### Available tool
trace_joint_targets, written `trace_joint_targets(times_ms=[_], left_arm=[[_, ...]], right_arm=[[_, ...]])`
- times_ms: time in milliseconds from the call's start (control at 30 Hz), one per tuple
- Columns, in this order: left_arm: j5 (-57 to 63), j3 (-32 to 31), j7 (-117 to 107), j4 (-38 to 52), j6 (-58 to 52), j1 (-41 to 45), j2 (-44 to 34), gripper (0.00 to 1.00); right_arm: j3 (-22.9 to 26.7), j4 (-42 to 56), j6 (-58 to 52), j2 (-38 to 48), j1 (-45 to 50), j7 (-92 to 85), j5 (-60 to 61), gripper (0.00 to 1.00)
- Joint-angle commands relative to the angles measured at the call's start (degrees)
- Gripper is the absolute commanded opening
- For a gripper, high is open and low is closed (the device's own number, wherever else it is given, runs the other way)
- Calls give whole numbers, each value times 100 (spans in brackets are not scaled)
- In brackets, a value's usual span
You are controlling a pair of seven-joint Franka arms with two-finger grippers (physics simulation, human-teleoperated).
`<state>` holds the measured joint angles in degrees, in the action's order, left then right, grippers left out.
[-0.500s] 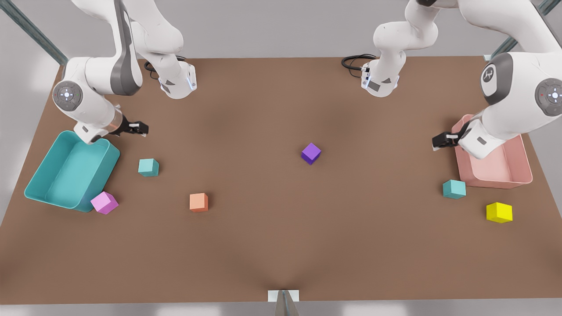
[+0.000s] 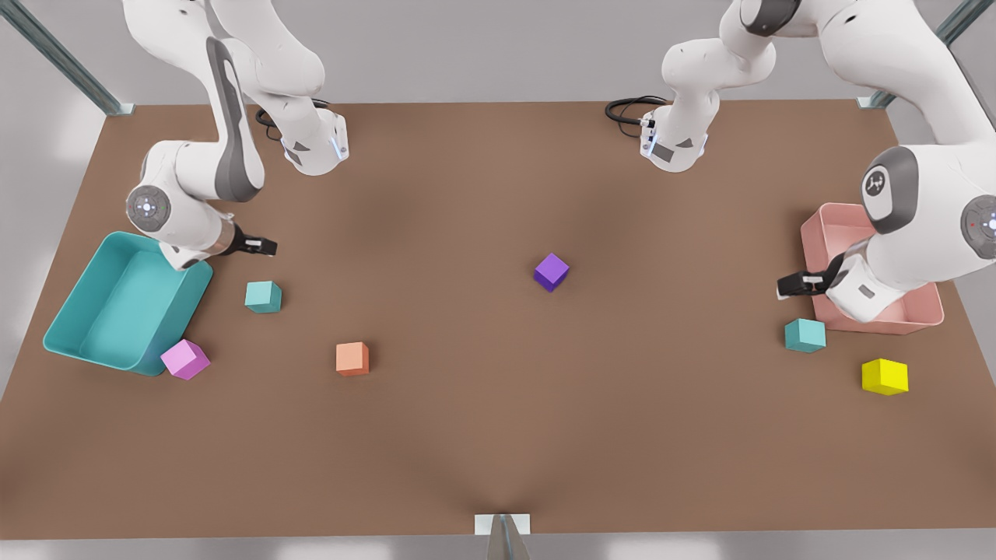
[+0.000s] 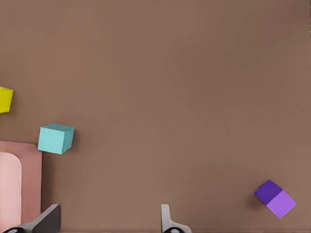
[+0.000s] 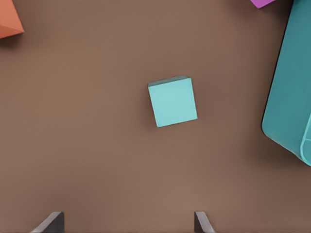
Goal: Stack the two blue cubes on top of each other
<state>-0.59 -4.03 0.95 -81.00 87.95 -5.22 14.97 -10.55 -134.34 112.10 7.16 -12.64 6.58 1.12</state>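
1. Right gripper over on the front view's left, hanging above the brown table just off the corner of the teal tray. Fingers spread wide, nothing between them.
2. First blue cube flat on the table just in front of that gripper, near the teal tray but not touching it. In the right wrist view, sitting out ahead of the open fingertips, well clear of them.
3. Left gripper on the front view's right, poking out past the front corner of the pink tray. Fingers wide open too, holding nothing.
4. Second blue cube on the table just in front of the left gripper, close to the pink tray's near corner. In the left wrist view, off to one side of the fingers rather than lined up between them.
5. So: two blue cubes well apart at opposite ends of the table, both on the surface, not stacked.
6. Other bits: purple cube around the middle of the table, orange cube toward the front view's left, pink cube right up against the teal tray's near corner, yellow cube just to the front view's right of the second blue cube.
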Motion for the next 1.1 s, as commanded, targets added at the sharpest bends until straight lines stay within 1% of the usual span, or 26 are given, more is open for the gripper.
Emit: trace_joint_targets(times_ms=[0,33,100,467,867,1067], left_arm=[[-11,-11,362,5,12,3,33,100],[-11,-10,354,5,12,12,41,100],[-11,-10,371,5,12,-23,41,100],[-11,25,353,5,12,-49,85,100],[42,42,248,-65,-6,-181,94,100],[42,34,231,-21,-340,-190,147,100]], right_arm=[[26,-145,673,-4,-89,274,11,100],[158,-171,682,-57,-142,274,11,100],[272,-216,681,-57,-230,213,11,100],[361,-216,1903,-1402,-300,169,20,100],[404,-163,2334,-1929,-300,116,11,100],[404,-154,2562,-2157,-309,107,11,100]])
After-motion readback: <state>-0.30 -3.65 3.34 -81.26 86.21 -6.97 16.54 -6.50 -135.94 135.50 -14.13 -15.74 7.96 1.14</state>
